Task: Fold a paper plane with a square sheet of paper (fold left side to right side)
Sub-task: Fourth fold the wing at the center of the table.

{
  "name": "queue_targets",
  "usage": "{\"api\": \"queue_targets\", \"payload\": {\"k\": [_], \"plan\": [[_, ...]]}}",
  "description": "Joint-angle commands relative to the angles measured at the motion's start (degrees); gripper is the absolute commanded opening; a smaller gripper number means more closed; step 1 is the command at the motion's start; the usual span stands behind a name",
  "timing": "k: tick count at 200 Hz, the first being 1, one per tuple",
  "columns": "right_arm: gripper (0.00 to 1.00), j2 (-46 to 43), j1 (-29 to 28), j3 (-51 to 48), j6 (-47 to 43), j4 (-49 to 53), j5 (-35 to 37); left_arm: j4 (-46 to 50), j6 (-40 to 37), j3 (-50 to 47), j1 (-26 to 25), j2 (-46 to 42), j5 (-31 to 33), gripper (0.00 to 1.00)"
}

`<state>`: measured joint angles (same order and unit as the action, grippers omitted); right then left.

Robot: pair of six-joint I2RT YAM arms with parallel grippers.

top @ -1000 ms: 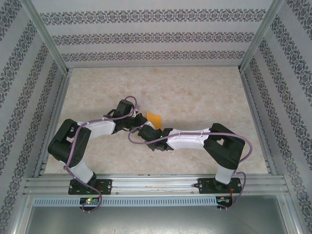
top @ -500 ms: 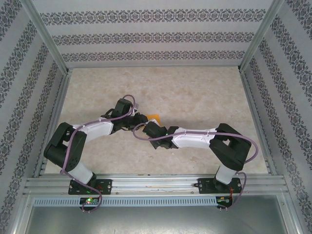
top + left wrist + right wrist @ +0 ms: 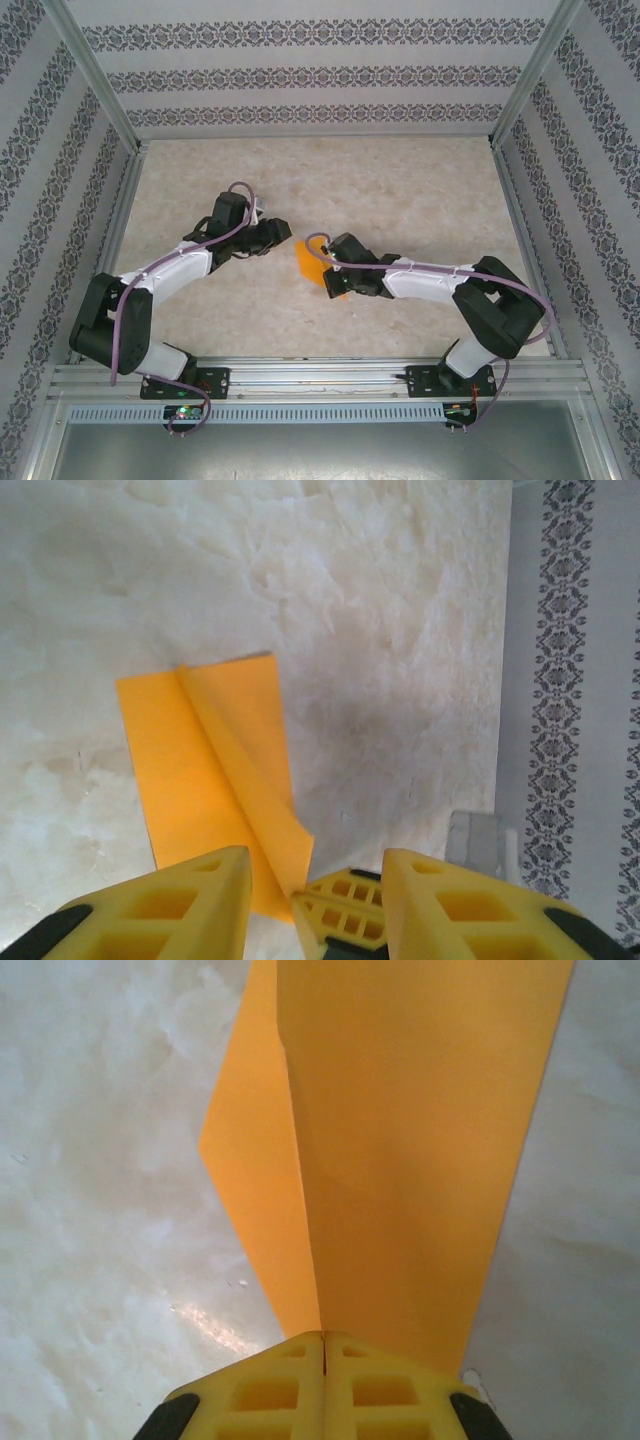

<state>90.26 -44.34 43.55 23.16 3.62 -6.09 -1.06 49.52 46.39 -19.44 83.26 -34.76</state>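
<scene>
The orange sheet of paper (image 3: 305,262) lies mid-table, folded along a crease, one flap standing up off the other. My right gripper (image 3: 323,1345) is shut on the near end of that crease, and the paper (image 3: 400,1140) fans out ahead of it. My left gripper (image 3: 315,885) is open just short of the paper (image 3: 200,780), with nothing held. The right gripper's yellow fingertips (image 3: 345,905) show through the gap between its fingers. From above, the left gripper (image 3: 283,232) sits to the paper's upper left and the right gripper (image 3: 328,272) at its lower right.
The pale marbled table (image 3: 400,190) is boxed in by patterned walls (image 3: 320,75) on three sides. An aluminium rail (image 3: 320,375) with both arm bases runs along the near edge. A small grey block (image 3: 475,840) sits on my right gripper.
My left gripper has opened, let go of the paper and drawn back to the left. The right gripper, still shut, has shifted right with the paper, which now shows more fully.
</scene>
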Motion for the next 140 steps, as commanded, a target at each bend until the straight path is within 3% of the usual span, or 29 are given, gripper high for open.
{"api": "queue_targets", "payload": {"k": [1,140], "plan": [[0.0,-1.39,2.36,-1.68,2.78,-5.17,-8.58,-0.82,-0.17,-1.45,0.15,1.84,-3.62,0.39],[0.0,1.74,11.27,-5.66,8.34,-13.99,-25.31,-9.88,3.96,1.32,-6.44,14.7,-4.56,0.38]]}}
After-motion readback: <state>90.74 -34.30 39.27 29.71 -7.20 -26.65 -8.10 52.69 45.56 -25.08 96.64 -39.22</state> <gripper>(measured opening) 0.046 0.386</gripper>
